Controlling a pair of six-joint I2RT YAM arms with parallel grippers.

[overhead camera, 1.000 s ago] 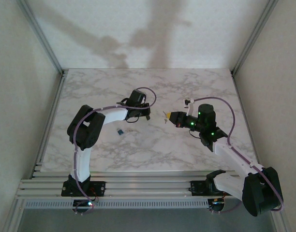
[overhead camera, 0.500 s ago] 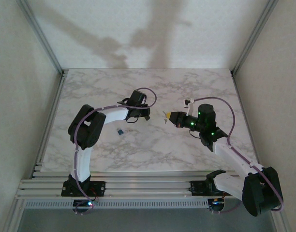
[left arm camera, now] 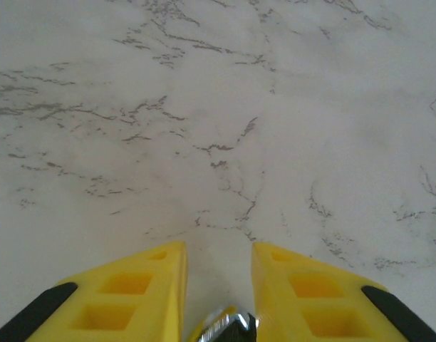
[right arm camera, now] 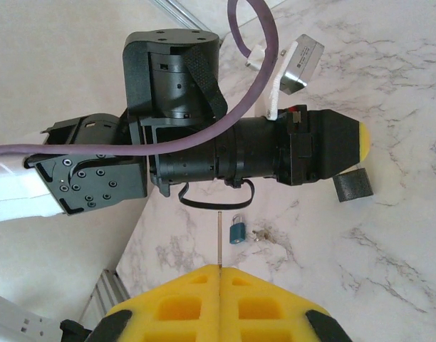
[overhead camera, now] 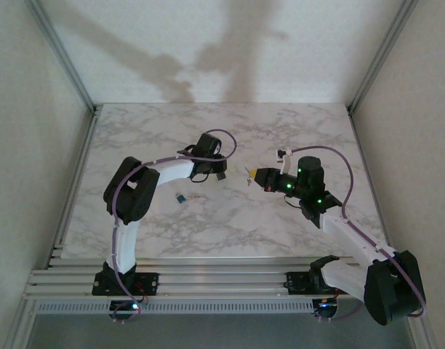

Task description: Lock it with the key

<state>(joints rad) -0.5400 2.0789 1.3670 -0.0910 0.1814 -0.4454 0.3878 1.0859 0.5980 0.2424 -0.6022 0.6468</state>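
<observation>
A small teal padlock lies flat on the marble table, seen from above as a blue speck. A little bunch of keys rests just right of it. My right gripper hovers above the table middle, shut on a thin metal blade that looks like a key seen edge-on. My left gripper hangs low over bare marble, jaws apart, behind and right of the padlock. A shiny metal bit shows deep between its fingers; what it is, I cannot tell.
The left arm's black wrist and purple cable cross the right wrist view beyond the padlock. An aluminium frame rail runs along the near table edge, and white walls close the other sides.
The left gripper has shifted slightly to the right and away from the padlock. The right arm, padlock and keys have stayed put.
</observation>
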